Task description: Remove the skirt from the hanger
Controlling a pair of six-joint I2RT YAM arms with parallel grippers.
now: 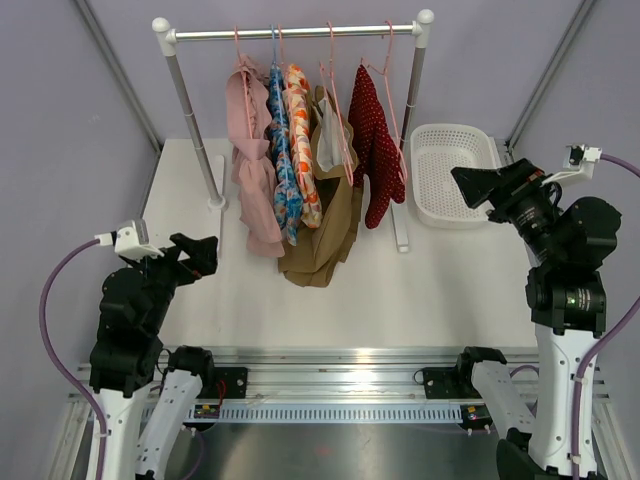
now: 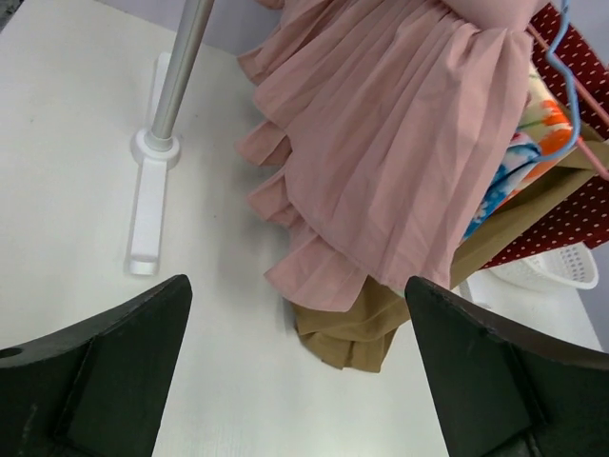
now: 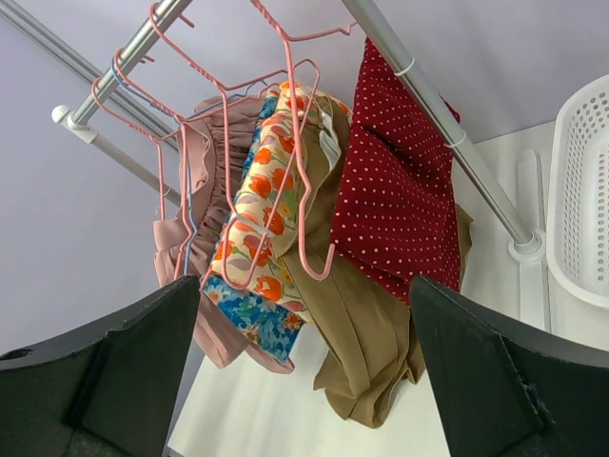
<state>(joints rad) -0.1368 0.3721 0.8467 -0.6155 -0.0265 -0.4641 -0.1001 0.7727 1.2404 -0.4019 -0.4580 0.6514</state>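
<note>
Skirt, pink pleated [image 2: 381, 143]: clipped on a pink hanger [image 1: 238, 50] at the left end of the rack [image 1: 295, 32], draping low over the counter [image 1: 420, 290] beside other garments. White basket [image 1: 452, 175]: right, probably the drop-off. Left hand [image 1: 197, 255], right hand [image 1: 475, 187]: fully released, touching nothing.

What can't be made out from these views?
Top view: how the tan garment attaches to its hanger; neighbouring clothes hide it.
Left wrist: pink skirt's top, cut off by the upper edge.
Right wrist: white basket, mostly cut off by the right edge.
</note>
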